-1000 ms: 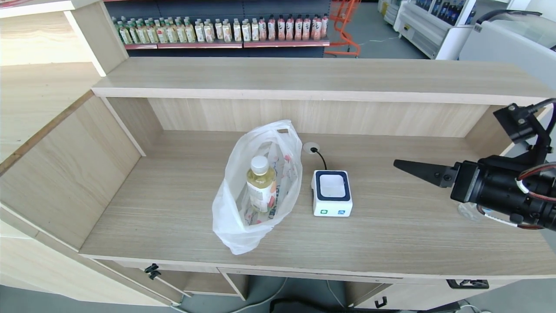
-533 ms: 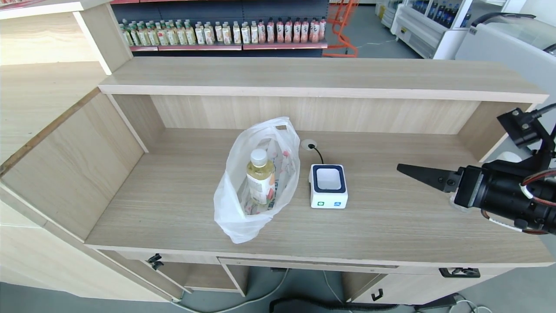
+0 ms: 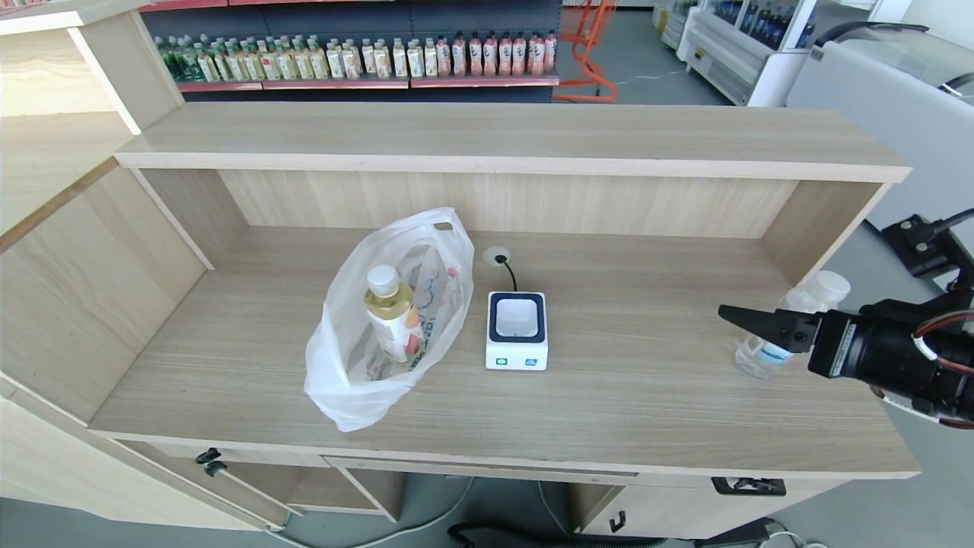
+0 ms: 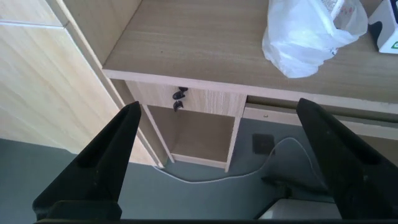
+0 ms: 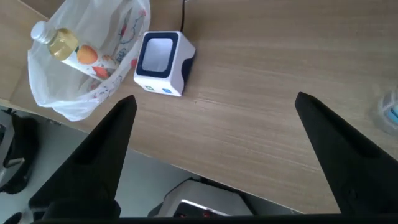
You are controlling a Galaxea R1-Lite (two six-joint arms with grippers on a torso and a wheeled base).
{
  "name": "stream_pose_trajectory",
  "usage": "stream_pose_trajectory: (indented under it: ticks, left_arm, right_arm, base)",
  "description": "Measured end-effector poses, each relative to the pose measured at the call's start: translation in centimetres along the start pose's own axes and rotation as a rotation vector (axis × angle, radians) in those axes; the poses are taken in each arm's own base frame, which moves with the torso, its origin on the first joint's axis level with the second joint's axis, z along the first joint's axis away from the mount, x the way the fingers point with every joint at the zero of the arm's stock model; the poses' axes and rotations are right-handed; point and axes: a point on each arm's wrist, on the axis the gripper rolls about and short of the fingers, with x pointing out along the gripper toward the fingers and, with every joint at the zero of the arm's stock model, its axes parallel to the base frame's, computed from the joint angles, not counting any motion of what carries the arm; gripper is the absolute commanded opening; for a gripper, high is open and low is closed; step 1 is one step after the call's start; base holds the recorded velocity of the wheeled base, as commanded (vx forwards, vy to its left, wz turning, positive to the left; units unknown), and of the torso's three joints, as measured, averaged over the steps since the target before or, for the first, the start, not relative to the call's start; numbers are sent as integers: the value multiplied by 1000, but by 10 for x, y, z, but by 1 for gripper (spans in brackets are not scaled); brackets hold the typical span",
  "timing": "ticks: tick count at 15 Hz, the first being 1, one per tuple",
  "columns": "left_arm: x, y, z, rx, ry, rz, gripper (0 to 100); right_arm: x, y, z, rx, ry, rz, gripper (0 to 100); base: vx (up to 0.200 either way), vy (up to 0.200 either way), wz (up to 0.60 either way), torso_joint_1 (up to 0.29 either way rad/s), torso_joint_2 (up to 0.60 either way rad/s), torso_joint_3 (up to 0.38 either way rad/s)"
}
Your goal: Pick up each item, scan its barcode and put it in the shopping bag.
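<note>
A white plastic shopping bag (image 3: pixel 358 380) stands open on the wooden counter (image 3: pixel 647 396), with a yellow tea bottle (image 3: pixel 392 313) upright inside. A white barcode scanner (image 3: pixel 517 332) with a dark-framed window sits just right of the bag. A clear water bottle (image 3: pixel 791 323) with a white cap stands near the counter's right end. My right gripper (image 3: pixel 734 316) hovers open just left of that bottle, apart from it; its fingers (image 5: pixel 99 155) spread wide to the right of the scanner (image 5: pixel 163 61) and bag (image 5: pixel 68 93). My left gripper (image 4: pixel 217 162) is open, high beside the counter's front left corner, with the bag (image 4: pixel 314 34) beyond it.
A raised wooden ledge (image 3: pixel 494 144) runs along the counter's back, and side panels close both ends. The scanner's cable goes into a grommet (image 3: pixel 496 255) behind it. Store shelves with drinks (image 3: pixel 365 57) stand behind. Bare counter lies between scanner and water bottle.
The head camera has shifted, so the whole scene slid left. My right gripper now lies farther right of the scanner, and the clear water bottle has come out from behind that arm.
</note>
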Motion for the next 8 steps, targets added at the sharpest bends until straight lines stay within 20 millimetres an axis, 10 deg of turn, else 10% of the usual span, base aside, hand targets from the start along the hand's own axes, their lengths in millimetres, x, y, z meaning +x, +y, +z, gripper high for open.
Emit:
stream_pose_trajectory:
  ticks: [4,8]
  left_arm:
    - [0,0,0,0,0,0,100]
    - [0,0,0,-3,0,2,100]
  right_arm:
    - [0,-16,-5,-27,8,-152,100]
    - [-2,-27,-12,-78,74,-213,100]
  base:
    - [0,-200,0,1,-1,4]
    - [0,0,0,0,0,0]
